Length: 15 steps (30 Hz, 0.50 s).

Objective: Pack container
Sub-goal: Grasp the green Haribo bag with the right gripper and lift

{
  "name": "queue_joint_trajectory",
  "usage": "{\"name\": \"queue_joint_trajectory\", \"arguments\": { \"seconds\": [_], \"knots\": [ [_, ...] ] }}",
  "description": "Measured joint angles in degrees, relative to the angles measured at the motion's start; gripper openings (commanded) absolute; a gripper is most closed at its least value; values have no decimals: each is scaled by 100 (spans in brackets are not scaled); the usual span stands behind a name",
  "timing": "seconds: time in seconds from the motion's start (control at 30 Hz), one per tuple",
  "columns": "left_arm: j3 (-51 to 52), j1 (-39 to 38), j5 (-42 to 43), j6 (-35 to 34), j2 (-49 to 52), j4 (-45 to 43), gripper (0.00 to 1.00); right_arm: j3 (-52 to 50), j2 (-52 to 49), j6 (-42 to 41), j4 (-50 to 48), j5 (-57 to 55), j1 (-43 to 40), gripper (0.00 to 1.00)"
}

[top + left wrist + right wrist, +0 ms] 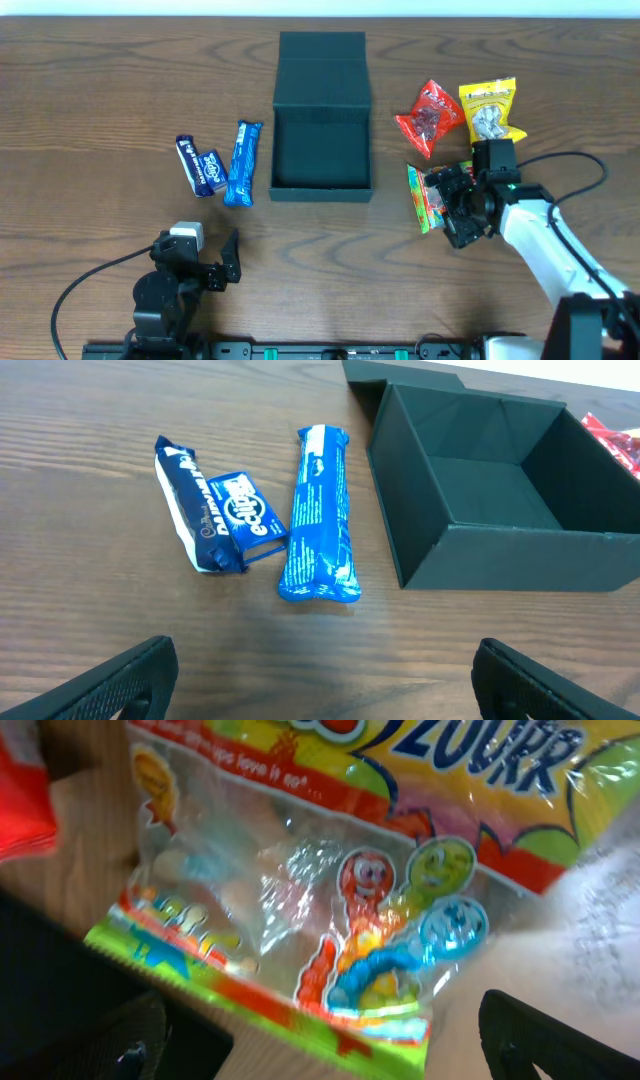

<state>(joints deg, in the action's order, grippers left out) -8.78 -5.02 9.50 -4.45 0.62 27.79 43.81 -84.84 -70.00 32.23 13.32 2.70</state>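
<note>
Two robot arms work at a brown wooden table [80,80]. The right gripper [442,207] hangs with its jaws spread wide and pinches nothing. Directly beneath and between them lies a crinkly clear plastic bag of sour gummy sweets with green, yellow and orange print [330,870]. Beyond those jaws a red foil snack packet [428,117] and a yellow snack packet [488,110] sit side by side.

The left gripper [320,698] is also spread wide and empty, low over bare wood. Ahead of its jaws, well apart from them, lie three wrappers. A small blue gum packet [245,510] overlaps a dark blue chocolate bar [185,505], and a long bright blue wrapped biscuit pack [322,520] lies just beside them.

Ahead and to the right of the left jaws, with the right jaws near its right side, stands the container, a dark teal-green matte square cardboard box [520,555]. It is open and empty, its hinged flap lid [322,50] laid back on the far side. It probably handles as light, stiff and not slippery. The thin walls could dent, so a pinch over one side wall's rim looks best, or on the flap's free edge for closing.
</note>
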Motion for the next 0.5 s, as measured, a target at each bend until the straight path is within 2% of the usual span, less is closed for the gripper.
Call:
{"name": "queue_joint_trajectory", "arguments": {
  "seconds": [0.07,0.13,0.2,0.23,0.37,0.43,0.47,0.5],
  "knots": [
    [0,-2,0,0,0,0,95,0,-157,13,-125,0,0,99],
    [0,0,0,0,0,0,95,0,-304,22,-238,0,0,92],
    [0,-2,0,0,0,-2,95,0,-470,13,-382,-9,0,78],
    [0,-2,0,0,0,0,95,2,-555,42,-474,4,0,64],
    [0,0,0,0,0,2,95,42,-767,31,-562,22,0,30],
    [0,-2,0,0,0,0,95,76,-850,52,-597,44,0,7],
    [0,0,0,0,0,0,95,120,-885,42,-588,61,0,2],
    [0,0,2,0,0,0,95,166,-887,48,-555,92,-2,2]
  ]
}}
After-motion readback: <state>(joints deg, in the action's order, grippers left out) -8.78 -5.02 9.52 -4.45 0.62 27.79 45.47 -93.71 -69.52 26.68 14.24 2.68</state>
